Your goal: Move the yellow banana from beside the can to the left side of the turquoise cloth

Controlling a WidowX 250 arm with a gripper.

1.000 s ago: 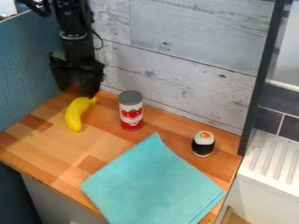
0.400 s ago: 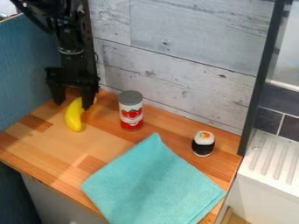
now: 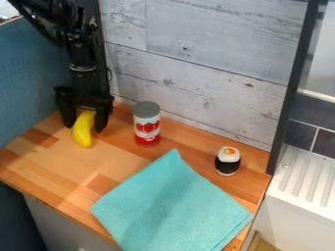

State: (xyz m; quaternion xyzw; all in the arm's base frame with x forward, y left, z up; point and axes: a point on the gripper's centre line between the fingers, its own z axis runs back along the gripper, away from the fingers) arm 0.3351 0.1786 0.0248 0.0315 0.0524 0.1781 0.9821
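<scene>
We list, on wood counter (image 3: 62, 159), approx. L to R as we view it: 1 arm (image 3: 80, 46), blk., in from the top edge at upper L, hanging down nr. the wall. 1 gripper (image 3: 83, 128), blk., end of arm, released: fingers (image 3: 100, 120) spread, one each side of item below; we can't tell if either touches it. 1 banana (image 3: 83, 136), yel., curved, at counter's back L, upper part btwn. the fingers, lower end out past them twd. the front. 1 can (image 3: 147, 128), upright, gray top, red/wht. label w/ red pic., a little R of gripper, apart from it, nr. wall. 1 cloth (image 3: 170, 208), turquoise, laid flat, set cornerwise, one corner pointing back twd. can, layers visible at lower R edge; bottom part runs out of our view. 1 sushi (image 3: 227, 162), wht. top w/ orange & green spot, blk. lower band, R of can, just beyond cloth's R side. Surrounds, as we see them: wall (image 3: 196, 73), pale gray planks, behind counter; panel (image 3: 29, 73), blue, at L; post (image 3: 291, 93), dark, slightly tilted, at counter's R end; past it, drainboard (image 3: 307, 179), wht., ridged, w/ dk. tiles (image 3: 301, 135) above.
</scene>
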